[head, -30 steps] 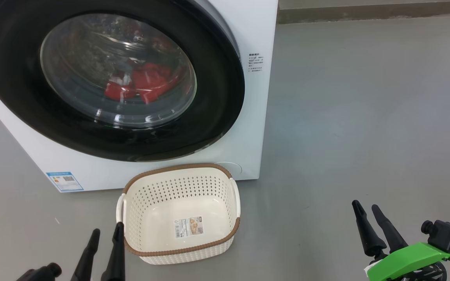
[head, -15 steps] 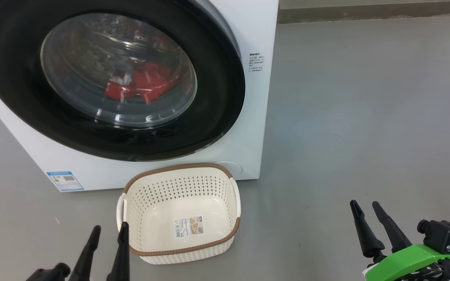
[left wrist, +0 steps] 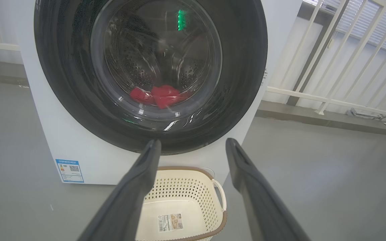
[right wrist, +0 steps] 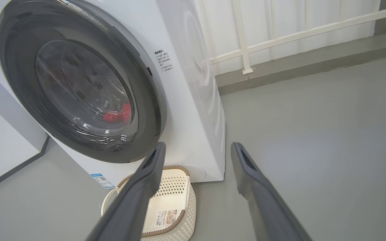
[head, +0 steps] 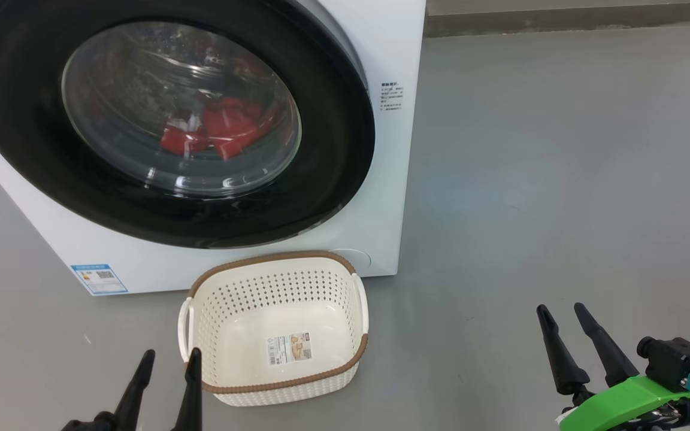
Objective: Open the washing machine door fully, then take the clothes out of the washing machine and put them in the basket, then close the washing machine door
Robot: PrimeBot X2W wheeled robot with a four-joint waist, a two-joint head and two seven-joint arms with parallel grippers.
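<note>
Nothing is done yet: the door (head: 345, 149) is shut, the clothes (head: 225, 129) lie inside, the basket (head: 273, 258) is empty; the left tool (head: 171, 354) and right tool (head: 560, 308) are both spread wide, holding nothing

The head view looks steeply down from near onto the white front-loading washing machine (head: 394, 197) at upper left, while both low wrist views face its front, all sharing the cream perforated basket (head: 285, 392).

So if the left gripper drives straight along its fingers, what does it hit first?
Probably the washing machine door, low on its black rim; the left gripper seems aimed over the basket, depth unclear.
</note>
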